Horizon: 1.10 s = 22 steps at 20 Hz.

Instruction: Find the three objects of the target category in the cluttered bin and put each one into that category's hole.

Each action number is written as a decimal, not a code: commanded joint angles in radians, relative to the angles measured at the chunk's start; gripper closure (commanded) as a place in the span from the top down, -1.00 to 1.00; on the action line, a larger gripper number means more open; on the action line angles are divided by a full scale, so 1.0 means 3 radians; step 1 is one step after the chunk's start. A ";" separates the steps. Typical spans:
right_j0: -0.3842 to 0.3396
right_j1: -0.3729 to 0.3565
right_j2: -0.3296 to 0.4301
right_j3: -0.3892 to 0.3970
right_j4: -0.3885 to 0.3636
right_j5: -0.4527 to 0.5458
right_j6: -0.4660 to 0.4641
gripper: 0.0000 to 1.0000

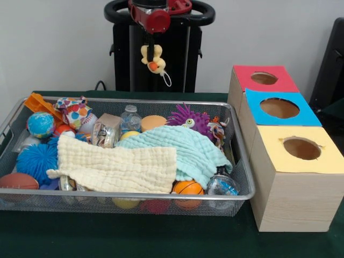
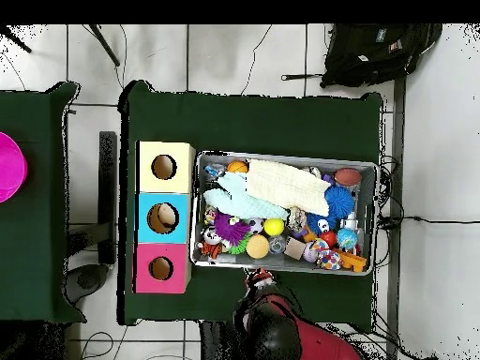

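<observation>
My gripper (image 1: 151, 46) hangs high behind the bin, shut on a small yellow duck toy (image 1: 154, 59) with an orange beak and a loop dangling below it. In the overhead view the gripper (image 2: 259, 279) is just outside the bin's long side nearest the robot. The wire mesh bin (image 1: 129, 196) is full of clutter. A cream cloth (image 1: 115, 164) and a mint cloth (image 1: 180, 146) cover much of what lies inside. Three wooden boxes stand beside the bin, with a hole in a red top (image 1: 264, 78), a blue top (image 1: 279, 108) and a yellow top (image 1: 301, 148).
Around the cloths lie a purple spiky toy (image 1: 188, 118), a small basketball (image 1: 188, 188), a football (image 1: 16, 181), a blue spiky ball (image 1: 36, 160), a globe ball (image 1: 41, 123) and a water bottle (image 1: 129, 117). The dark green table (image 1: 134, 236) carries everything.
</observation>
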 commanded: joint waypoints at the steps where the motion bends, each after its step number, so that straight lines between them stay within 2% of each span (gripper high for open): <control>1: 0.0330 0.0122 0.0188 0.0012 0.0133 -0.0247 0.0474 -1.00; 10: 0.1117 0.0241 -0.0195 -0.0325 0.0380 -0.0043 0.0649 -1.00; 14: 0.1318 0.0255 -0.0261 -0.0461 0.0547 0.0151 0.0651 -1.00; 22: 0.1477 0.0314 -0.0337 -0.0694 0.0827 0.0429 0.0615 -1.00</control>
